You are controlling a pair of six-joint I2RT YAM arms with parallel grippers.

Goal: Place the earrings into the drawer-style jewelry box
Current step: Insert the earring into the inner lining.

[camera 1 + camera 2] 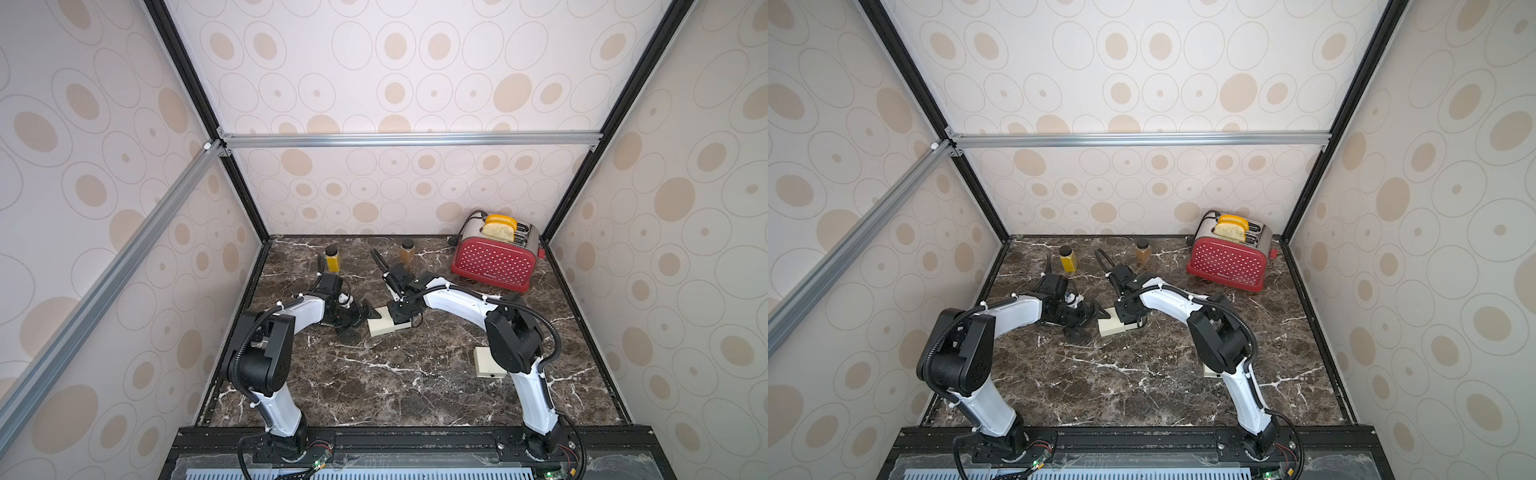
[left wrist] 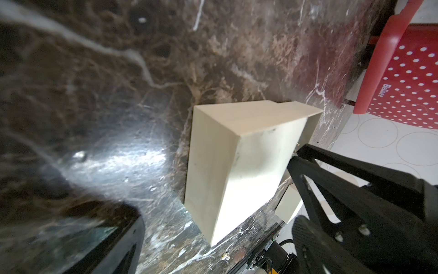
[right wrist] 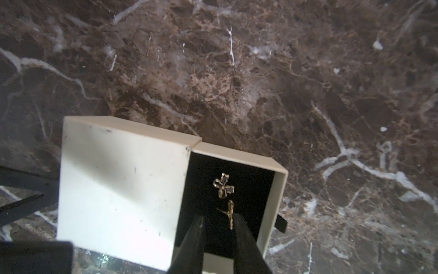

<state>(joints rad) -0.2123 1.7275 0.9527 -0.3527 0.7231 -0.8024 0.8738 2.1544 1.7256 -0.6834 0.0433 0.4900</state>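
The cream drawer-style jewelry box (image 1: 384, 328) (image 3: 118, 189) lies mid-table with its black-lined drawer (image 3: 277, 189) pulled out. One flower-shaped gold earring (image 3: 224, 185) lies flat in the drawer. The other earring (image 3: 230, 214) stands on edge against the inner side of one right finger. My right gripper (image 3: 219, 216) (image 1: 404, 321) hangs over the drawer, jaws a little apart and not pinching the earring. My left gripper (image 1: 358, 321) is wide open at the box's left end, and one of its fingers (image 2: 355, 185) reaches along the box.
A red dotted toaster (image 1: 494, 257) with bread stands at the back right. Two small jars (image 1: 332, 258) (image 1: 407, 252) stand along the back. Another cream box (image 1: 490, 361) sits by the right arm's elbow. Walls enclose the marble table (image 1: 374, 386) on three sides.
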